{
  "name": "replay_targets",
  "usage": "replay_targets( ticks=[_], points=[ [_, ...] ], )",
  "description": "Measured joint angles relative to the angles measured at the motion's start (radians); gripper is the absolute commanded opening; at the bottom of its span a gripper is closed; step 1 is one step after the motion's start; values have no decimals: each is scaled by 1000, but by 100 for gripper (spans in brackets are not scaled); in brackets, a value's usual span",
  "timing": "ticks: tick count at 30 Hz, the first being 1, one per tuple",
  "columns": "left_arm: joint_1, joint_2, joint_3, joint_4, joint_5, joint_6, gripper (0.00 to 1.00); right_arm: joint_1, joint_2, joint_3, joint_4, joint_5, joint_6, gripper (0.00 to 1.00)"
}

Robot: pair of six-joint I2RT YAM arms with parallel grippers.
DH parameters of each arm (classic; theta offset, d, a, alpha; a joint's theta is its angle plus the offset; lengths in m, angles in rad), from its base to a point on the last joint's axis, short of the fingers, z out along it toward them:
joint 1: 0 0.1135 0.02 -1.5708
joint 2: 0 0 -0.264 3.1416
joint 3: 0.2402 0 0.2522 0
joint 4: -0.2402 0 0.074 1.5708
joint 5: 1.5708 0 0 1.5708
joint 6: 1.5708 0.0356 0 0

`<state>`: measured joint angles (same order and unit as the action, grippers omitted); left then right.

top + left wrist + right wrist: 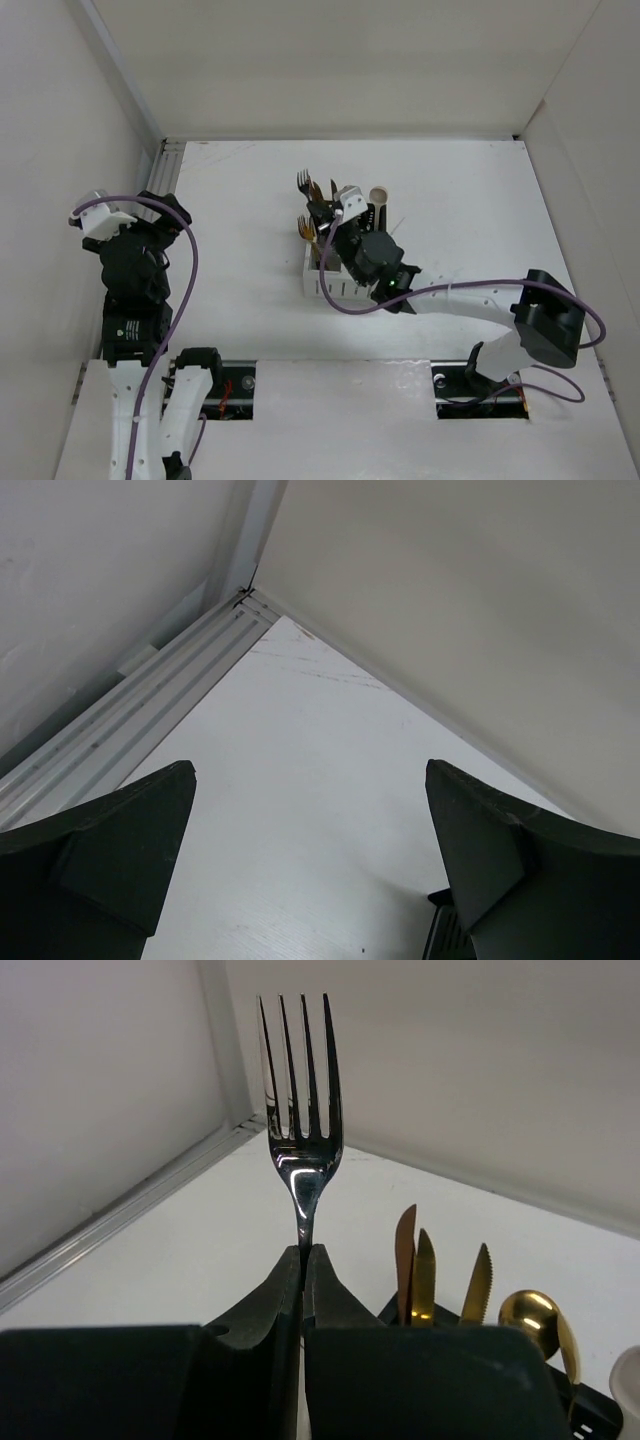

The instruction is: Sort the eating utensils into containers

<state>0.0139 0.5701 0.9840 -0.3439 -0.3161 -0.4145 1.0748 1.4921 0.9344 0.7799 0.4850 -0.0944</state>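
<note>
My right gripper [320, 208] hovers over the containers [318, 284], a block of slotted bins in the middle of the table. In the right wrist view the gripper [303, 1251] is shut on the neck of a shiny silver fork [300, 1110], held upright with its tines up. The fork shows in the top view [303, 181] too. Copper and gold knives [420, 1275], a gold spoon [535, 1315] and a cream spoon [378, 196] stand in the bins. Another fork [305, 228] stands at the block's left side. My left gripper [163, 208] [310, 870] is open and empty near the left wall.
White walls close the table at the left, back and right. A grey rail [150, 715] runs along the left wall to the back corner. The right arm [470, 300] stretches across the table's right half toward the bins.
</note>
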Motion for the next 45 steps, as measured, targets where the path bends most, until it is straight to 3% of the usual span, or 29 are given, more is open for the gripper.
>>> replay_targets(
  ticks=[11, 12, 14, 15, 18, 20, 24, 27, 29, 32, 35, 37, 40, 45],
  points=[
    [0, 4, 0, -13, 3, -4, 99, 0, 12, -157, 60, 62, 51, 1],
    [0, 5, 0, -13, 3, -4, 99, 0, 14, -163, 60, 64, 61, 16],
    [0, 6, 0, -13, 3, -4, 99, 0, 14, -171, 57, 67, 83, 32],
    [0, 7, 0, -13, 3, -4, 99, 0, 14, -173, 56, 64, 93, 51],
    [0, 10, 0, -13, 3, -4, 99, 0, 9, -173, 42, 48, 109, 72],
    [0, 11, 0, -13, 4, -4, 99, 0, -6, -173, 22, 40, 116, 78],
    [0, 11, 0, -13, 11, -8, 99, 0, -79, -162, -38, 41, 125, 100],
    [0, 11, 0, -13, 17, -11, 99, 0, -150, -74, -185, 84, 125, 100],
    [0, 11, 0, -13, 17, -10, 99, -19, -174, 71, -367, 103, 139, 100],
    [0, 11, 0, -12, 17, -10, 99, -158, -159, 357, -658, 23, 195, 100],
    [0, 12, -3, -12, 22, -10, 99, -481, -75, 631, -969, -118, 271, 100],
    [0, 15, -4, -12, 26, -10, 99, -681, -2, 727, -1146, -139, 319, 100],
    [0, 17, -15, -7, 29, -9, 99, -881, 55, 684, -1355, -145, 389, 100],
    [0, 18, -56, 6, 30, 4, 100, -1069, -48, 435, -1491, -206, 468, 100]
  ],
)
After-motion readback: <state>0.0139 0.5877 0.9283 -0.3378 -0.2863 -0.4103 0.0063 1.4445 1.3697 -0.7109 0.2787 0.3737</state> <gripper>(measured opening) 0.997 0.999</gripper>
